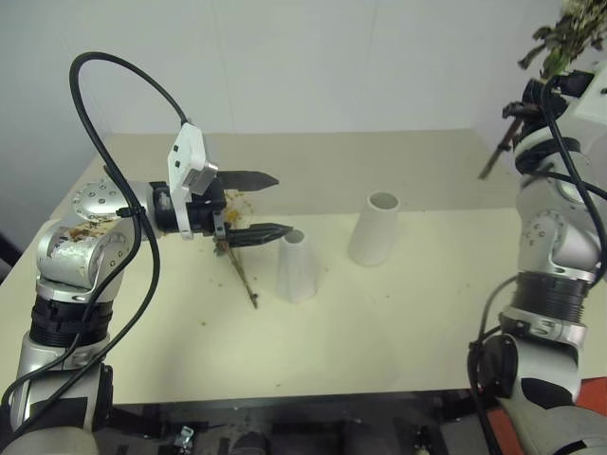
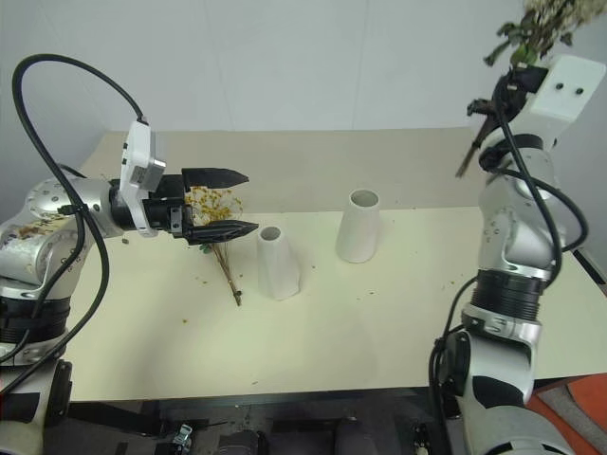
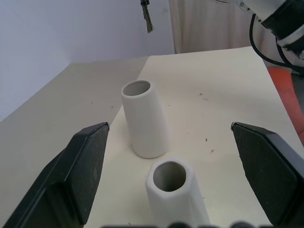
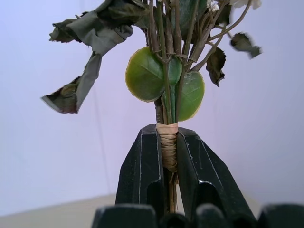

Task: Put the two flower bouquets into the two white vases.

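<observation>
Right tool (image 4: pixel 168 161) clamped on wrapped stems of green-leaved bouquet (image 2: pixel 531 28), raised high, well apart from both vases. Left tool (image 2: pixel 228 202) wide open, holding nothing, well above yellow bouquet (image 2: pixel 220 227) lying on surface (image 2: pixel 379 313) beside cone vase (image 2: pixel 277 261). Taller vase (image 2: pixel 358 226) near, upright.

Risks: stems missing cone's small mouth; descent tipping either vase; brittle blossoms shedding; left tool nudging cone during pickup.

Head stereo pair looking down over the table (image 1: pixel 379 322); wrist views close along each hand, left sharing both vases.
</observation>
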